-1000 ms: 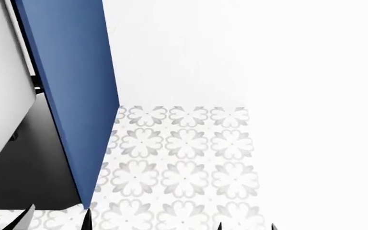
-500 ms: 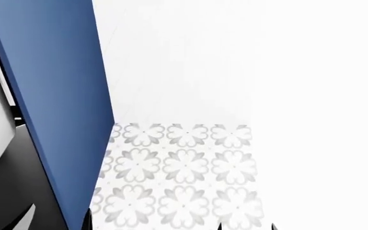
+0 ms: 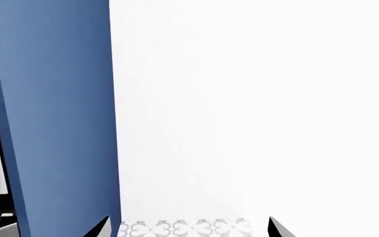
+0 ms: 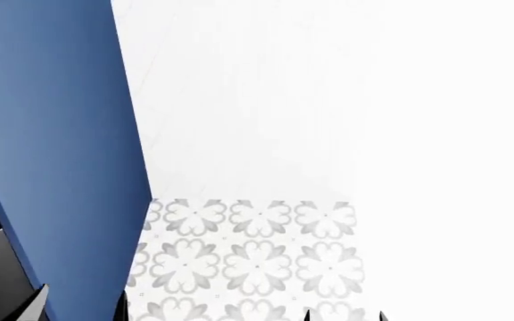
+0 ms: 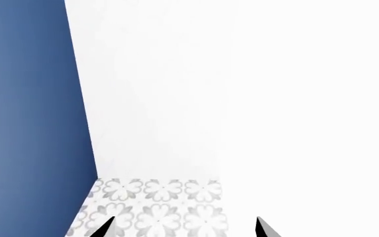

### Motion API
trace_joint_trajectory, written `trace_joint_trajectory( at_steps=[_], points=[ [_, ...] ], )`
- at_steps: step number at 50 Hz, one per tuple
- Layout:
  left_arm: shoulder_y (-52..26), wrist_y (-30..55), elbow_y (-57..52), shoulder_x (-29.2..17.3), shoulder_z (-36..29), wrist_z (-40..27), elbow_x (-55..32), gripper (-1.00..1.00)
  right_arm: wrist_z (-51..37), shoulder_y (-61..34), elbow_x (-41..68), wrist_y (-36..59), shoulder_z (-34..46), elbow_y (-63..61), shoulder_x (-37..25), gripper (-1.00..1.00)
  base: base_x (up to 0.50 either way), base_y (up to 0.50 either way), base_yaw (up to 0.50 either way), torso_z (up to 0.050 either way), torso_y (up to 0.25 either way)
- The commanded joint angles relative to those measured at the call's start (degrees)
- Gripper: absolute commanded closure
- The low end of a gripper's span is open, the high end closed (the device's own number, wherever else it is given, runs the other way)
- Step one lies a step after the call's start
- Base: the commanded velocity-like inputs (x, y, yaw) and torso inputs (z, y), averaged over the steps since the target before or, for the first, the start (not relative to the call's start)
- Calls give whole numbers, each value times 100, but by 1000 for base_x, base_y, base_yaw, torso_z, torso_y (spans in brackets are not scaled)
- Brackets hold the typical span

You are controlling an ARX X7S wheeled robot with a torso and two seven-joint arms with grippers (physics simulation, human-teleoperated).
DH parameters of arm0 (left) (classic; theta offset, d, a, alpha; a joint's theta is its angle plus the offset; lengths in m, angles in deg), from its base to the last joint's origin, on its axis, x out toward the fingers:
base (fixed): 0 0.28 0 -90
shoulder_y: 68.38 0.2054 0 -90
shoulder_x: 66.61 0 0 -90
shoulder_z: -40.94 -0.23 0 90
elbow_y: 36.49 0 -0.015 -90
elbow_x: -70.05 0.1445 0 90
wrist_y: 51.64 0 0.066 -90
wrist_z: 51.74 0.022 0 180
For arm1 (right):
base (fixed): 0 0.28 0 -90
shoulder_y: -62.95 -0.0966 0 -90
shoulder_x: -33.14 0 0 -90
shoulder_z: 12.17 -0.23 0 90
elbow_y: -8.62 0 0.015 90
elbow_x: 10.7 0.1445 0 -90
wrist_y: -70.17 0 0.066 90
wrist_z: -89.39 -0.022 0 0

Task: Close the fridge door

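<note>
The blue cabinet side panel (image 4: 56,154) walled off the robot's left from top to floor. To its right, patterned floor tiles (image 4: 257,257) ran open to the white wall (image 4: 328,93), nothing standing on them.

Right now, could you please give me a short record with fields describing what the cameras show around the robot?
blue panel: tall, plain, fills the left of the head view
fridge door: not clearly in view; only a thin light strip and dark area left of the panel
floor: white tiles with grey flower pattern
wall: plain white, ahead and to the right
left gripper: empty, jaws apart, only the tips show
right gripper: empty, jaws apart, only the tips show
contact: neither gripper touches anything
</note>
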Motion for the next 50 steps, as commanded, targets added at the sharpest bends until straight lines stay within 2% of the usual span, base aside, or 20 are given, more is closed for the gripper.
trace_joint_trajectory(
  at_steps=[1,24,31,39,50],
  points=[
    [4,-5,-16,-32,-22,-21,-10,-100,-27,-5,24,12,20,-28,-12,-100,500,-1,0,0,0],
    [0,-11,-44,-69,-67,-69,-35,-100,-60,21,-6,-137,75,-29,-47,-100,492,-1,0,0,0],
    [0,-2,-60,-80,-84,-84,-42,-100,-5,42,-33,-188,143,-93,-103,-100,0,31,0,0,0],
    [-1,-20,-46,-82,-107,-98,-40,-100,-35,27,-27,-115,164,-95,-123,-100,71,482,0,0,0],
    [-14,-21,-37,-81,-137,-123,-45,-100,-78,-12,-155,-81,258,-76,-171,-100,10,62,0,0,1]
  ],
)
